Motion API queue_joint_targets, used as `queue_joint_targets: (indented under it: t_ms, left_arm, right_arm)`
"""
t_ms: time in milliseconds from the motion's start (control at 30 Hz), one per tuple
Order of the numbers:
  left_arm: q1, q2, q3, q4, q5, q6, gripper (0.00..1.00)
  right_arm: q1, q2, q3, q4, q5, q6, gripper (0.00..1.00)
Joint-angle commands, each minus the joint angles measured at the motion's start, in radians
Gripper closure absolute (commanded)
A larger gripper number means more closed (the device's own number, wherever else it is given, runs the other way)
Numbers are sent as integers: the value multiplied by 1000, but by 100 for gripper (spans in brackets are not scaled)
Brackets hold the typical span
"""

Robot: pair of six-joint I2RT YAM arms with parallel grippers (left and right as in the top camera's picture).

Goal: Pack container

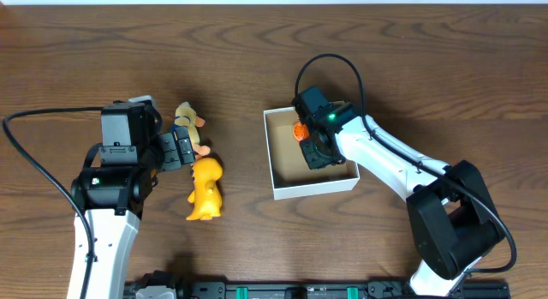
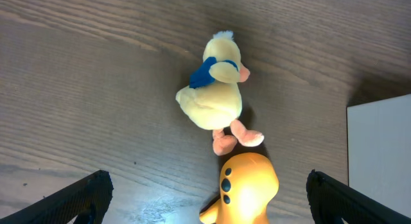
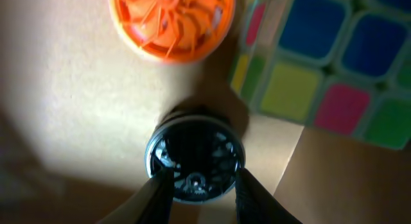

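The container (image 1: 312,189) is a square white-walled box with a brown floor at the table's middle; its white wall also shows in the left wrist view (image 2: 385,140). My right gripper (image 1: 315,149) is down inside it, part open at a black round disc toy (image 3: 196,153). An orange round disc toy (image 3: 170,18) and a many-coloured puzzle cube (image 3: 321,63) lie on the container floor. My left gripper (image 1: 181,149) is open wide (image 2: 205,198) over a yellow-orange toy figure (image 2: 247,185). A yellow plush duck (image 2: 215,89) with a blue scarf lies just beyond it.
The duck (image 1: 185,121) and the yellow-orange figure (image 1: 206,189) lie on the brown wooden table left of the container, touching each other. Black cables run from both arms. A dark rail runs along the table's front edge (image 1: 282,290).
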Motion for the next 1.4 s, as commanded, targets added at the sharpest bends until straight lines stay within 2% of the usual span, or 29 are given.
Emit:
queue_joint_targets:
  t_ms: [0, 500, 700, 1000, 1133, 1367]
  left_arm:
    - [3, -3, 18, -5, -1, -2, 2]
    - [3, -3, 18, -5, -1, -2, 2]
    - [3, -3, 18, -10, -1, -2, 2]
    - [3, -3, 18, -27, -1, -2, 2]
    - [3, -3, 18, -27, -1, -2, 2]
    - [3, -3, 18, -27, -1, -2, 2]
  right_arm:
    - [-6, -2, -6, 10, 44, 55, 66]
    - [-6, -2, -6, 9, 123, 77, 64]
    - [-6, -2, -6, 8, 111, 76, 56]
    - [-4, -6, 15, 8, -194, -37, 56]
    - [-4, -10, 34, -22, -196, -48, 64]
    - [-8, -7, 15, -123, -96, -25, 61]
